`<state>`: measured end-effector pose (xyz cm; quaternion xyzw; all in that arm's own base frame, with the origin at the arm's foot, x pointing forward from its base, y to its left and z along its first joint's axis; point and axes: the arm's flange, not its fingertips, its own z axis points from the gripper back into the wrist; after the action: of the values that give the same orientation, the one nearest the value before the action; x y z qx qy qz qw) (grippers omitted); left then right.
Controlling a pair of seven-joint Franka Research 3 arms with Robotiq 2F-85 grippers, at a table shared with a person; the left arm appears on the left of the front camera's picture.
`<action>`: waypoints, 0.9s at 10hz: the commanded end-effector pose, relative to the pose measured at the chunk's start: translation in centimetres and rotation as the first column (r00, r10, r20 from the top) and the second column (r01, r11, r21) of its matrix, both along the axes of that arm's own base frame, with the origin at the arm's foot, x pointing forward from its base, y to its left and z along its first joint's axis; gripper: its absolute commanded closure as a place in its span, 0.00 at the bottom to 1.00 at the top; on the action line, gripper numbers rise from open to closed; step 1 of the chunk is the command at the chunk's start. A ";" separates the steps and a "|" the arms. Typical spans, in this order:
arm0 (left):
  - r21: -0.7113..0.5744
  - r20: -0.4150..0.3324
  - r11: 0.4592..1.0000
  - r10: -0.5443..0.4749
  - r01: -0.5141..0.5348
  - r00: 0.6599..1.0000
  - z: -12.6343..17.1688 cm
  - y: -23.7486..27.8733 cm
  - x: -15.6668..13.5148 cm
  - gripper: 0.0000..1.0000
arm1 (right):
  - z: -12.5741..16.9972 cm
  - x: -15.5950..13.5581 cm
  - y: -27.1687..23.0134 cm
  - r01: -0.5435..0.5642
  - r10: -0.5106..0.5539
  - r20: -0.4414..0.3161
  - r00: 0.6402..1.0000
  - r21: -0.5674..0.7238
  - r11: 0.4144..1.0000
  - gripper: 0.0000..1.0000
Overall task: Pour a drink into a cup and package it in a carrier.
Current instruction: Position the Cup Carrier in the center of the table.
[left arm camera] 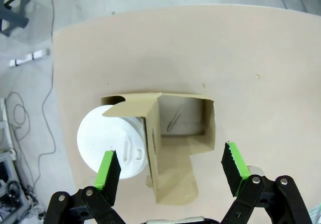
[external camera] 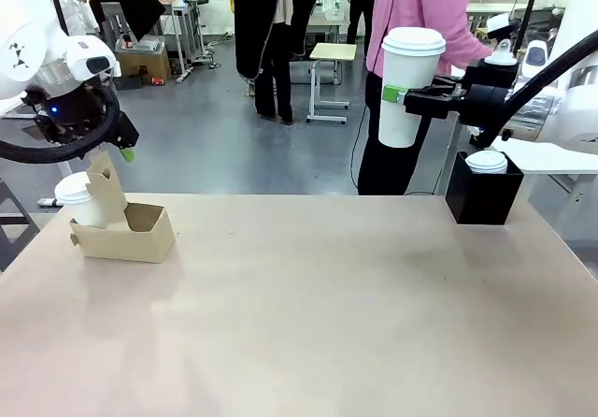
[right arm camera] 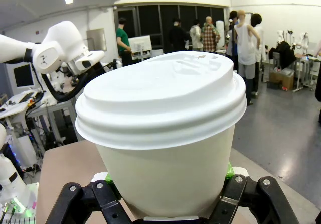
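My right pincer (external camera: 400, 99) is clamped shut on a lidded white cup (external camera: 408, 80). Its green pads press the cup's sides around the middle and hold it upright in the air. From the front, a black box (external camera: 481, 200) sits on the table (external camera: 327, 314) below and just right of this pincer, with a white cup inside. A person in a pink top (external camera: 420, 6) stands right behind the cup. My right wrist view adds the moulded top of the cup's lid close up, and my left arm farther off past it.

My left pincer (left arm camera: 170, 169) is spread wide and holds nothing. It hangs directly above the carrier (left arm camera: 180, 128), apart from it. The left wrist view looks straight down. Another cup (left arm camera: 113, 141), lidded, stands in one slot under one green finger. The other slot shows bare cardboard floor, and the handle panel runs between them. The front view gives the carrier side-on, below this pincer.
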<state>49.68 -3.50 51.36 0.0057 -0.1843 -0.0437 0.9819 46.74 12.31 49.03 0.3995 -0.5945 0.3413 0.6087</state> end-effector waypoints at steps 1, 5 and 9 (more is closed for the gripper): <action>-0.001 -0.038 0.999 0.053 -0.053 0.998 0.1 0.2 1.1 0.00 | 0.1 -0.1 0.2 0.009 -0.009 0.005 1.000 -0.005 1.000 0.20; 0.026 -0.064 0.993 0.119 -0.117 0.991 -0.6 0.8 1.7 0.58 | 0.1 -0.1 0.2 0.009 -0.009 0.005 1.000 -0.005 1.000 0.20; 0.039 -0.085 0.991 0.128 -0.125 0.988 -1.5 1.2 2.0 0.84 | 0.1 -0.1 0.2 0.009 -0.009 0.005 1.000 -0.005 1.000 0.20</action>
<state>51.34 -2.31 49.73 0.0166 -0.1452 0.0040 0.9893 46.74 12.30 49.02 0.3995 -0.5945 0.3413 0.6087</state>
